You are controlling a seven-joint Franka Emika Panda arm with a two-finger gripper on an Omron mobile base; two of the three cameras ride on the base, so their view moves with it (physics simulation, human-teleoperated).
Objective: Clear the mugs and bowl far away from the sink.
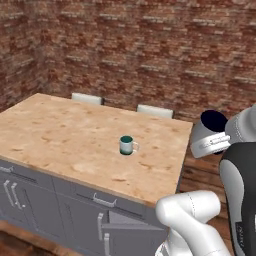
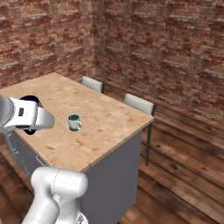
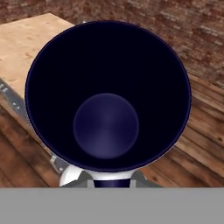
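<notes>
My gripper (image 3: pixel 108 178) is shut on the navy-inside mug (image 3: pixel 107 94), whose dark opening faces the hand camera. In the left base view this mug (image 1: pixel 204 131) hangs in the air just past the counter's right edge, with the gripper (image 1: pixel 220 137) at its rim. From the right base view the white hand covers most of the same mug (image 2: pixel 29 100). The teal-inside mug (image 1: pixel 127 145) (image 2: pixel 74 123) stands upright near the middle of the wooden counter (image 1: pixel 75 135), well left of the gripper. The bowl and the sink are out of view.
Two pale chairs (image 1: pixel 86 98) (image 1: pixel 155 111) stand at the counter's far side against the brick wall. Grey cabinet fronts (image 1: pixel 30 195) run below the counter. One cabinet panel (image 1: pixel 127 227) stands ajar near the arm's base. Wooden floor (image 2: pixel 183 166) lies to the right.
</notes>
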